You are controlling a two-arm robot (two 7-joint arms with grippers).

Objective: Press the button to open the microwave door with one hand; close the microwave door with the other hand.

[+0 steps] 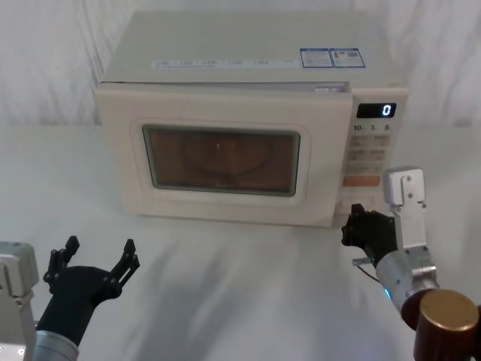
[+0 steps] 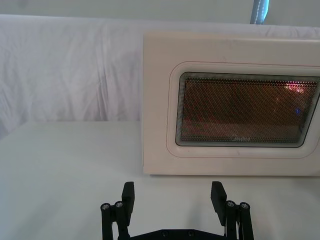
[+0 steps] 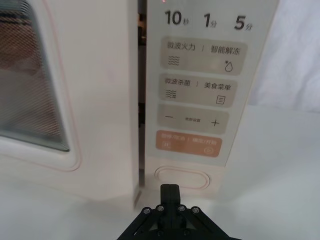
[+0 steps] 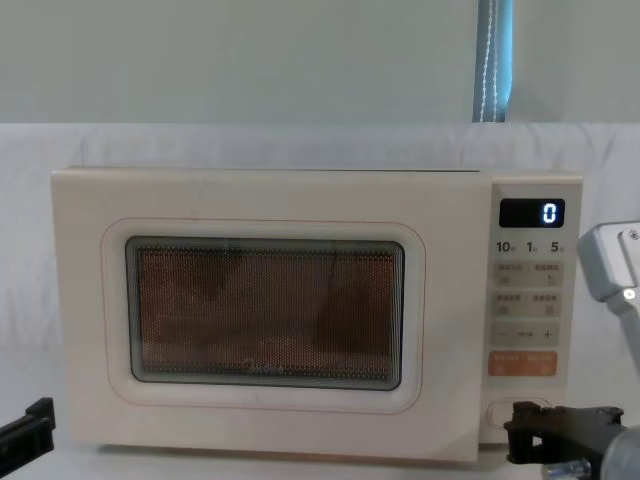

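The cream-coloured box-shaped microwave [image 1: 248, 120] sits on the white cloth-covered surface [image 1: 225, 293], facing the robot; its large cream microwave door with the rounded dark glass window [image 4: 265, 312] stands slightly ajar, a dark gap showing along its latch edge beside the control panel in the right wrist view, and the cavity glows orange behind the mesh. So the opening step looks just about done, judged from that gap; the closing step is not yet begun.

The right end effector [image 3: 169, 192], its black fingers drawn together into a single tip, sits just in front of the wide cream-white pill-shaped button [image 3: 181, 177] at the bottom of the panel, below the orange rectangular key [image 3: 188, 144]; whether it touches the button I cannot tell.

The left end effector [image 2: 173, 194] hovers low over the surface in front of the door's left part, fingers spread wide and gripping nothing, well apart from the door.

Next, I judge, the right arm should draw clear, and the left end effector should come forward to push flat on the door's front until it latches.
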